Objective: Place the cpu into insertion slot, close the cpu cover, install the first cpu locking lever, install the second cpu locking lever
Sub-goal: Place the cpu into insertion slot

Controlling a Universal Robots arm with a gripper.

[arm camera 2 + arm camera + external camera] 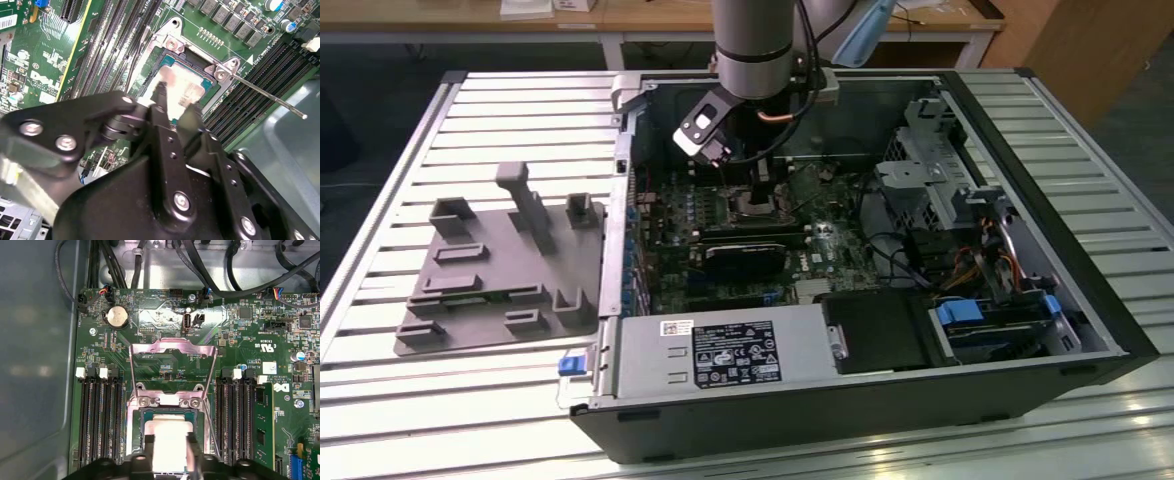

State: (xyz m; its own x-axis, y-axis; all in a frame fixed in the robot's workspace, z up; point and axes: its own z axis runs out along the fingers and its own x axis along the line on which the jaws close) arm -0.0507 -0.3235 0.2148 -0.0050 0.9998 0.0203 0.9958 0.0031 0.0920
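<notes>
Gripper (175,106) is directly over the insertion slot (172,47), with the arm (754,50) reaching down into the open computer case (1067,300). The jaws are apart and not closed onto the cpu (170,440). In both wrist views the black fingers are apart over the pale chip. The cpu lies inside the slot's silvery rim, over its dark centre; cannot tell if it is fully seated or just above the contacts.

The cpu cover (172,346) is hinged at the slot's edge and swung up, standing open, with green board (165,320) visible through its cut-out. A thin locking lever (270,97) runs from a corner of the slot out over the memory slots (100,420), not latched down. Memory slots flank the slot on two sides. A coin battery (117,317) sits beyond the raised cover, away from the slot.

In the exterior view a black card (747,255) lies just beside the slot, on the board. A grey fixture (500,270) sits outside the case on the slatted table (400,150), well apart from the slot, toward the exterior view's left.
</notes>
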